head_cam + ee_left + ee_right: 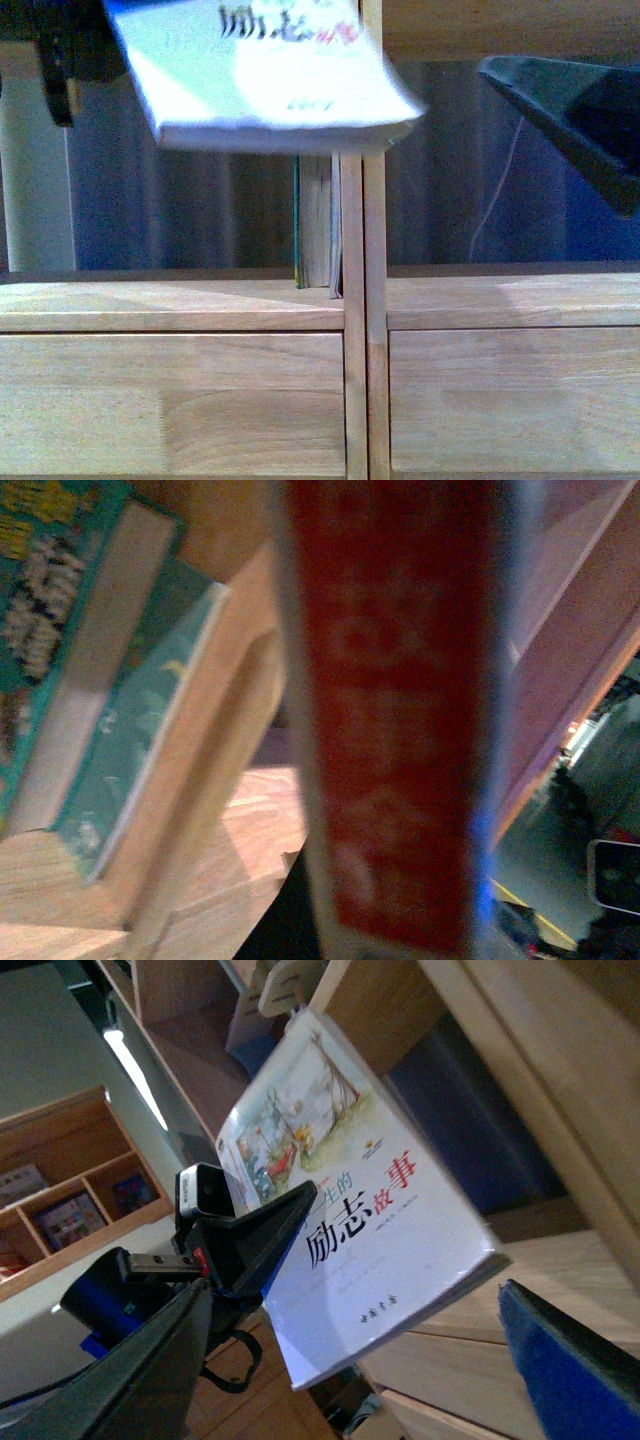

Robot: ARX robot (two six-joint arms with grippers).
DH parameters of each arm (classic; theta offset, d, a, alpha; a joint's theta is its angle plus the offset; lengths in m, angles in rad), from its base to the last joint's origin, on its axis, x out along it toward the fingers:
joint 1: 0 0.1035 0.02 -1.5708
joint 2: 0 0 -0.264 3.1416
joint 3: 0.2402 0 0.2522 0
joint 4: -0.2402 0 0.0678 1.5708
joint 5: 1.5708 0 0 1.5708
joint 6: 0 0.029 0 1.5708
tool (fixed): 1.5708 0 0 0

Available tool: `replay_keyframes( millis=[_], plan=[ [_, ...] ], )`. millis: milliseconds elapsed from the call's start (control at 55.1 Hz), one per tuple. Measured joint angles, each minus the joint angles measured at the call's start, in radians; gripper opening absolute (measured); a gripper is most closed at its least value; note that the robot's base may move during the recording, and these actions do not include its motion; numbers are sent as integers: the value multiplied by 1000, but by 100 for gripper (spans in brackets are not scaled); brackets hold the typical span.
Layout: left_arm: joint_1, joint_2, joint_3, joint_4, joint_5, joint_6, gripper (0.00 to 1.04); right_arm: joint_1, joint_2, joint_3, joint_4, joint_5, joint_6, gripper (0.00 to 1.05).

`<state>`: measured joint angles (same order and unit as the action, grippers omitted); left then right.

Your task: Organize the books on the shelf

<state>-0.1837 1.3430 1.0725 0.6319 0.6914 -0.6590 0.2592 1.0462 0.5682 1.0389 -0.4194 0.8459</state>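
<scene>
My left gripper (68, 48) is shut on the paperback (270, 70) and holds it tilted, high in front of the shelf (362, 300). The pale cover with dark Chinese characters faces the right wrist view (350, 1230). Its red spine (400, 730) fills the left wrist view and hides the jaws. A thick teal book (299, 215) and a thin white one (335, 225) stand upright against the double divider. Up close they are the teal book (55, 630) and the thin one (140, 740). My right gripper (355, 1360) is open to the paperback's right, one finger (570, 100) apart from it.
Plain drawer fronts (170, 400) run below the open compartments. The right compartment (480, 180) has a dark back and a thin pale cord. Another wooden bookcase (70, 1200) with books stands far off in the room.
</scene>
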Motion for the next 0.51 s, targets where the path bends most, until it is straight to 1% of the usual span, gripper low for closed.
replay_keyframes(
  millis=[73, 127, 163, 290, 381, 508],
  plan=[
    [29, 19, 12, -28, -43, 22, 7, -73, -19, -12, -5, -29, 11, 99],
    [46, 28, 20, -47, -68, 46, 7, -122, -28, -18, -4, -47, 22, 98],
    [61, 37, 29, -58, -90, 76, 7, -169, -35, -24, -4, -62, 35, 97],
    [82, 72, 80, -106, -151, 185, 7, -274, -50, -35, 8, -92, 74, 98],
    [84, 114, 126, -139, -190, 275, 7, -315, -59, -41, 19, -100, 102, 98],
    [78, 185, 189, -174, -252, 412, 7, -328, -76, -52, 19, -106, 110, 98]
  ],
)
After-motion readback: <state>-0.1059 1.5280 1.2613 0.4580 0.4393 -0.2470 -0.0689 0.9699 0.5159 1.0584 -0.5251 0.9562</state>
